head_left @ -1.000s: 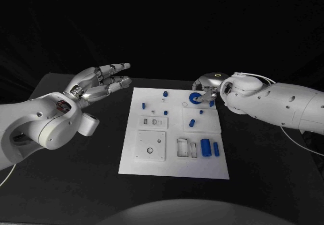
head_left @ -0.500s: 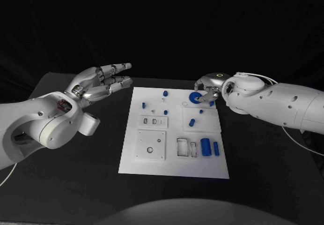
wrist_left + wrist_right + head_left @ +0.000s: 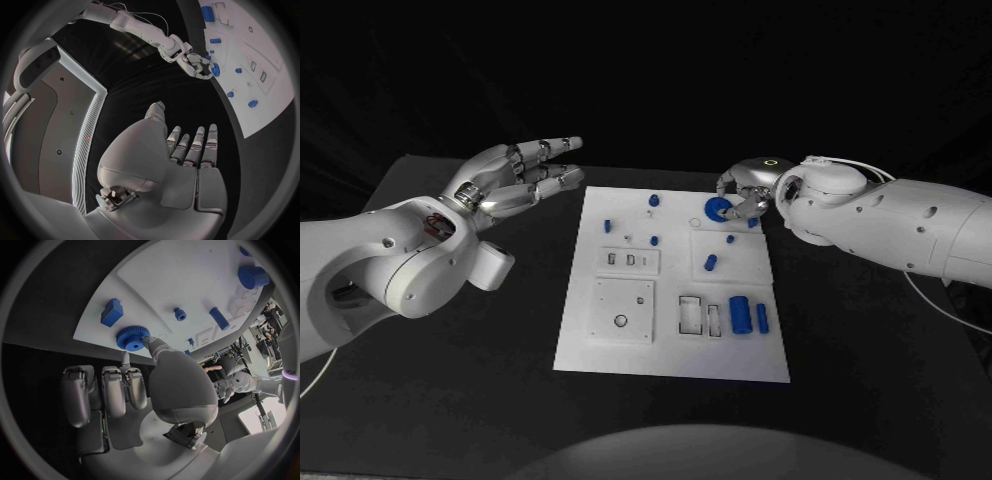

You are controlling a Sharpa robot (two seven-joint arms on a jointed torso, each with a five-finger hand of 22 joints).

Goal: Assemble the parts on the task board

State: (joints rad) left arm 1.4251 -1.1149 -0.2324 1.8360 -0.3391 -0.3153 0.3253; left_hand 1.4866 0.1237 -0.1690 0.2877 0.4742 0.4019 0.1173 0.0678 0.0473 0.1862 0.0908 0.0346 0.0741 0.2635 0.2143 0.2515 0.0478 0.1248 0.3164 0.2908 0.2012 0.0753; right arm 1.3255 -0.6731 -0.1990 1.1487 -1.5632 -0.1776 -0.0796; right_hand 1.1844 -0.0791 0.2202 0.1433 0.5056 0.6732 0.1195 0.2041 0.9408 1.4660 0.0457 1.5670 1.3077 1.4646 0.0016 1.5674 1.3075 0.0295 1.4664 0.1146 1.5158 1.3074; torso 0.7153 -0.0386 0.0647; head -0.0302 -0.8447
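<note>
Gear (image 3: 131, 337), blue and toothed, lies on the task board (image 3: 672, 345) right at the right hand (image 3: 744, 190), whose fingertip (image 3: 149, 341) touches its rim while the other fingers stay curled beneath; whether it actually grips the gear I cannot tell. Beyond that fingertip sit a blue block (image 3: 111, 312) and small peg (image 3: 180, 314). Off the board's opposite edge, the left hand (image 3: 514, 178) hovers empty, fingers spread.

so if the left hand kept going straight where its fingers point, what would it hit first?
Probably nothing: the left hand points past the board's far left corner, though depth is unclear.
</note>
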